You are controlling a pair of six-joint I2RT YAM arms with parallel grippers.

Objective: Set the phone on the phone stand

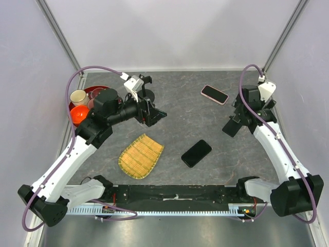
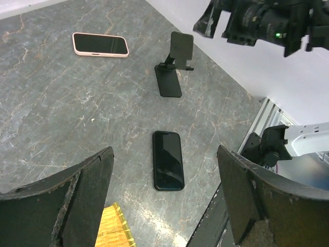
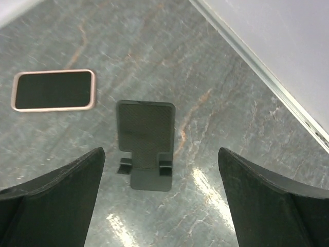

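The phone (image 1: 214, 94) lies flat, screen up, at the far right of the desk (image 1: 180, 123). It is close to the phone stand (image 1: 148, 95), which seems to stand (half hidden) just by the right fingers. Those and the left fingers are spread wide, holding nothing. A black phone (image 1: 196, 153) lies nearer the arms.

I note white shells on the left arm (image 1: 66, 160) and right arm (image 1: 280, 149), black joints — a purple cable (image 1: 82, 72) along each. White wrist camera housings (image 1: 134, 85). On the left gripper (image 2: 164, 152), fingers (image 2: 72, 211) dark, scuffed at edges.
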